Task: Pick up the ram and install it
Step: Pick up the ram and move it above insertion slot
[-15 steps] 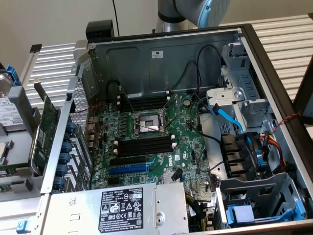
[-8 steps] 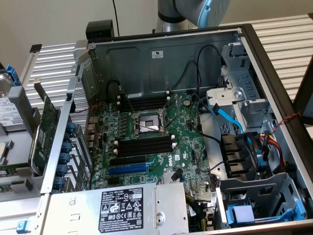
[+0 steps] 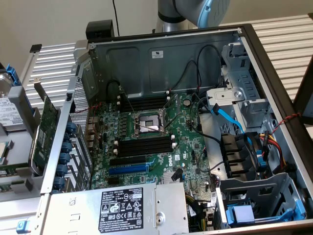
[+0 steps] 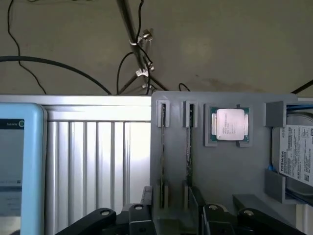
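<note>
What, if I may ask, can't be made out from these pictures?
Ram: wrist view, seen edge-on in the grey holder, so chips and sticker are hidden.
Robot arm: exterior view, cut off by the top edge.
Hard drive: wrist view, cut off by the picture's edge.

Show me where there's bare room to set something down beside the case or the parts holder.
Bare ribbed table lies between the blue-edged device and the grey holder. More lies past the case wall at the exterior view's right. Inside the case, the motherboard is crowded.
</note>
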Available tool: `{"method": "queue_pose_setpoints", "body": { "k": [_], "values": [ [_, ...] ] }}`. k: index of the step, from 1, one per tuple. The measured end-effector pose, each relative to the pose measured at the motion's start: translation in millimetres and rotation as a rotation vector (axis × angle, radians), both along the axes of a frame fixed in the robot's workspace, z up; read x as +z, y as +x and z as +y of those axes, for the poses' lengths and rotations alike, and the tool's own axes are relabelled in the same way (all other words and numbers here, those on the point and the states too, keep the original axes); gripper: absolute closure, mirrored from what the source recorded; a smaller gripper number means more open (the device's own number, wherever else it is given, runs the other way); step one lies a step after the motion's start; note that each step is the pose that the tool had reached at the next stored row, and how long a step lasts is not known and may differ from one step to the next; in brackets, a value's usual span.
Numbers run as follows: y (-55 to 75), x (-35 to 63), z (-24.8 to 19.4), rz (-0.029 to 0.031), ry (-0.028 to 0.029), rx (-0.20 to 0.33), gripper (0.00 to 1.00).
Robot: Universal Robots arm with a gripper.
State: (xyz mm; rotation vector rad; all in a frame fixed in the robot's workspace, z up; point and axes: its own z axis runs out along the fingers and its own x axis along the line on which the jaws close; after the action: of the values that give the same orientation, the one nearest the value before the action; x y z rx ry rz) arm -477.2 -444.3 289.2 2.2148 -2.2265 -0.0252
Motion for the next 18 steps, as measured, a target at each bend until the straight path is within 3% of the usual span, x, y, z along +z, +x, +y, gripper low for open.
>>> {"method": "queue_pose_setpoints", "body": {
  "k": [13, 18],
  "values": [
    [0.0, -23.6, -0.2, 0.0000, -0.0001, 0.001, 0.58],
    [0.0, -32.6, -2.3, 0.0001, -0.0001, 0.018, 0.58]
  ]
}}
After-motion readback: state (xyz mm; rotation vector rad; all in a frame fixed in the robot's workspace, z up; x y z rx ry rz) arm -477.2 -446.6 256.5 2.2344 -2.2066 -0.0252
